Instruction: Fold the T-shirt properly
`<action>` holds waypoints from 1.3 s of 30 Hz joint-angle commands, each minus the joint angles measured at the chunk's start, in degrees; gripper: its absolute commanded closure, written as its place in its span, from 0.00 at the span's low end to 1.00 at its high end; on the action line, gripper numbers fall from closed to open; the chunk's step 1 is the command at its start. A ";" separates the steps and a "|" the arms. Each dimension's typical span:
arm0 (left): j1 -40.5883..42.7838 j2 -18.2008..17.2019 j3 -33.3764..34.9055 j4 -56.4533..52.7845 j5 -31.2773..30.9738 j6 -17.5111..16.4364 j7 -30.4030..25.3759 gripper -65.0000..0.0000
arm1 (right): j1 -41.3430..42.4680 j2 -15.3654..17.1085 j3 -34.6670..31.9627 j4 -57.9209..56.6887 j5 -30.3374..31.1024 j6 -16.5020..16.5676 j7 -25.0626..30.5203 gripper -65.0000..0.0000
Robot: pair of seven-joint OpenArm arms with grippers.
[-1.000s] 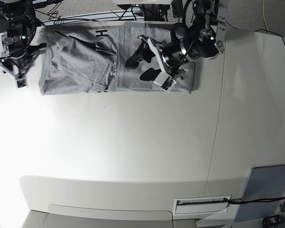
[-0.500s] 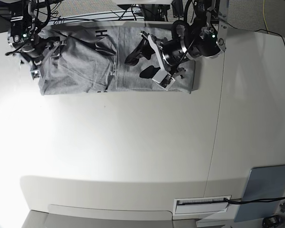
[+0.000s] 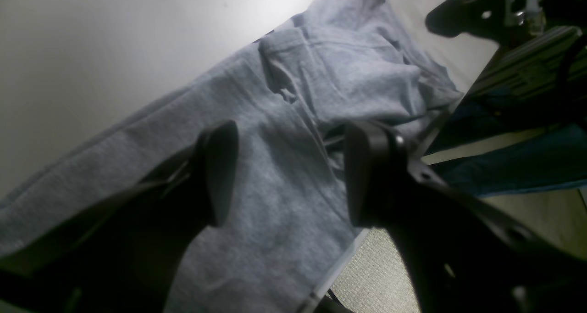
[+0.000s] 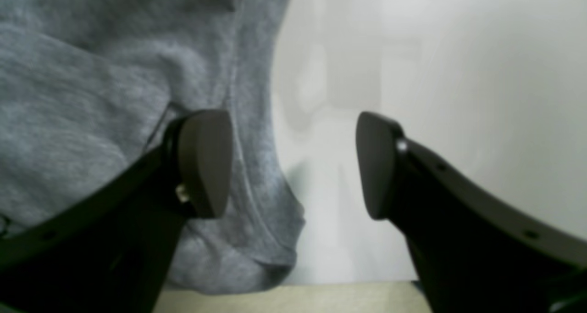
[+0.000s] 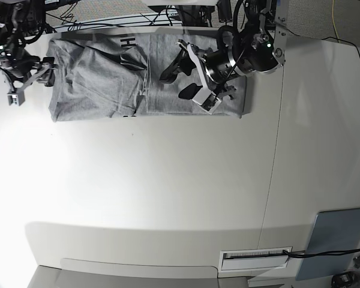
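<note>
The grey T-shirt (image 5: 108, 78) lies folded into a long strip along the table's far edge, with a black letter H (image 5: 128, 42) showing. My left gripper (image 5: 179, 81) hovers open over the strip's right half. In the left wrist view, the left gripper (image 3: 291, 170) has only T-shirt (image 3: 321, 74) cloth beneath it and nothing between its fingers. My right gripper (image 5: 30, 79) stands open at the strip's left end. In the right wrist view, the right gripper (image 4: 291, 166) has one finger over the T-shirt (image 4: 91, 97) hem and the other over bare table.
A flat grey-blue panel (image 5: 339, 240) lies at the near right corner, beside a white slotted label (image 5: 255, 259). Cables (image 5: 108, 18) run behind the table's far edge, close to the shirt. A table seam (image 5: 276, 150) runs down the right side.
My right gripper swung in over the shirt's left end, then drew back to its edge, its jaws standing wide. The left arm has barely moved.
</note>
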 commanded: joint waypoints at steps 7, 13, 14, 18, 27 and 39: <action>-0.22 0.15 0.15 1.18 -1.05 -0.42 -1.07 0.43 | 2.47 0.92 0.48 -10.99 12.02 7.50 -3.04 0.36; 0.00 0.15 0.15 1.18 -1.05 -0.42 -1.29 0.43 | 5.86 0.90 0.48 -16.61 18.64 11.15 -7.23 0.36; 0.15 0.15 0.15 1.18 -1.03 -0.42 -1.27 0.44 | 6.01 0.90 0.44 -16.74 19.93 11.61 -7.96 0.36; 0.37 0.15 0.15 1.18 -1.03 -0.42 -1.27 0.45 | 5.99 0.87 -0.24 -16.74 21.18 12.15 -8.50 0.36; 0.39 0.15 0.15 1.18 -1.01 -0.39 -1.25 0.45 | 6.14 0.85 -9.75 -16.72 20.35 12.07 -6.27 0.36; 0.57 0.13 0.15 1.18 -0.07 -0.39 -1.20 0.45 | 6.67 -2.86 -10.32 -16.72 15.39 11.91 -4.15 0.74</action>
